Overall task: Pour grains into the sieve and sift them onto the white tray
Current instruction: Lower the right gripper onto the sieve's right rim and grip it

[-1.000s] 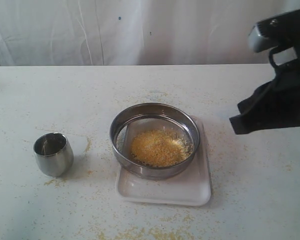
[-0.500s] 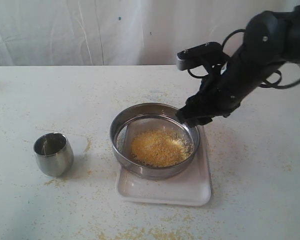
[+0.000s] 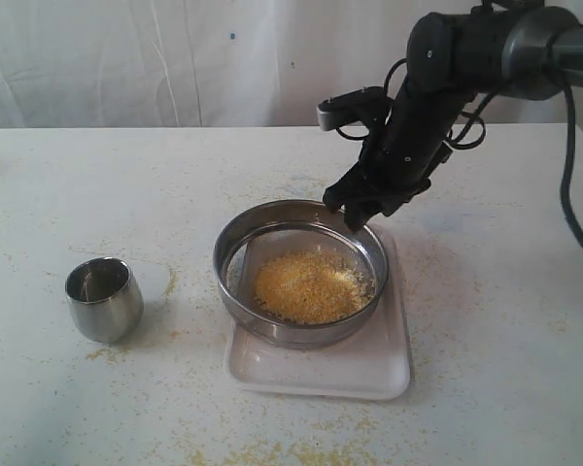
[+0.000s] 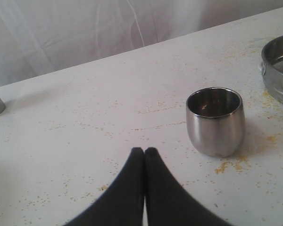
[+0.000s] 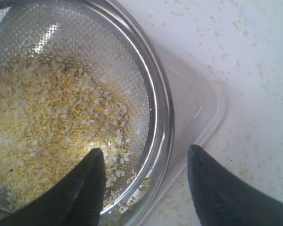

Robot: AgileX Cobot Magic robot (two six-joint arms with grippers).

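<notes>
Halfway, guessing: hovering right gripper, spread, astride rim of sieve sitting on white tray, grains inside; expecting stiff, slick, light steel, pinching rim wall best; left gripper pressed together.

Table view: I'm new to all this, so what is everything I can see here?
sieve: one, steel, standing on the tray, middle of the table
grains: one heap, yellow and whitish, on the sieve's mesh
tray: one, white, under the sieve
cup: one, steel, upright, left of the tray and apart from it
spilled grains: many, yellow, scattered over the table
table: one, off-white
curtain: one, white, behind the table
left end effector: one, black, shut, empty, above the table near the cup
right end effector: one, black, open, one finger either side of the sieve's rim
</notes>
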